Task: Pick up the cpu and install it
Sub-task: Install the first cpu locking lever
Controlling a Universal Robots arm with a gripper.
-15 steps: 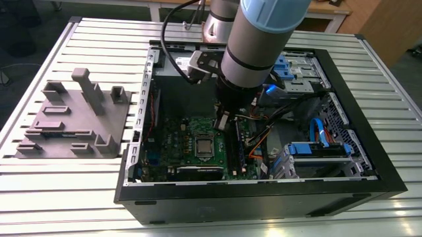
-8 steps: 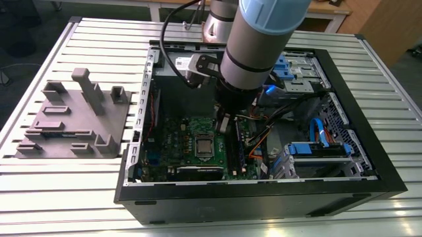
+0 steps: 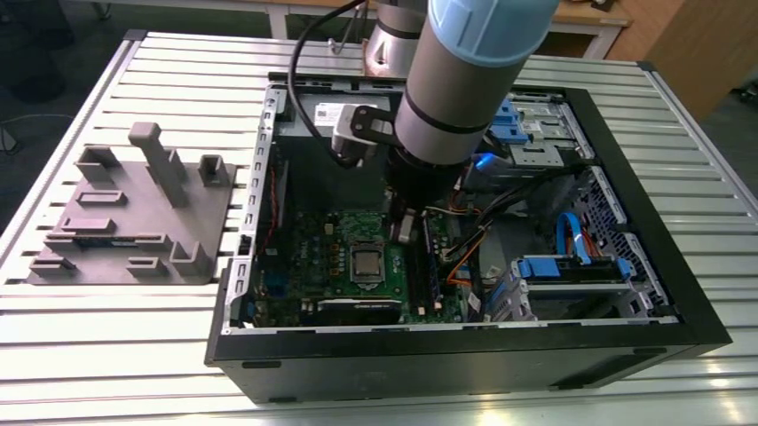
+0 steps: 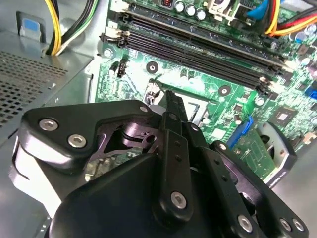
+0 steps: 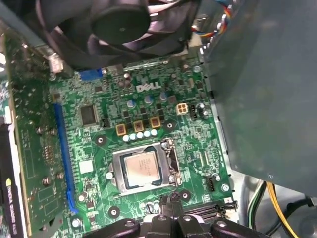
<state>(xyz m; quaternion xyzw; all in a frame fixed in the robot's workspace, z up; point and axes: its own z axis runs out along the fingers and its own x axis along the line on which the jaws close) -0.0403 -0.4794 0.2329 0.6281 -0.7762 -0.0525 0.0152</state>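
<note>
Low inside the case (image 3: 693, 328), the claw (image 3: 406, 229) is hanging over the board (image 5: 163, 104), just beside the socket (image 5: 144, 169) and not touching it. Its fingers (image 4: 173, 116) are pressing together to a single narrow tip in the second wrist view, with nothing between them; the claw is carrying nothing.

Just off that tip, the cpu (image 5: 141, 167) is lying flat in the socket, its silvery top facing up and the socket's frame sitting round its edges. In the exterior view it (image 3: 367, 263) is showing just to that view's left of the claw and slightly nearer the case's front wall. So the chip is already sitting in its seat, apart from the fingers.

Judging by its look, the cpu is a light, stiff, thin plate with a smooth metal top that is likely slippery, and its underside is probably delicate. The safest hold would be on two opposite edges, kept level, with a gentle squeeze.
</note>
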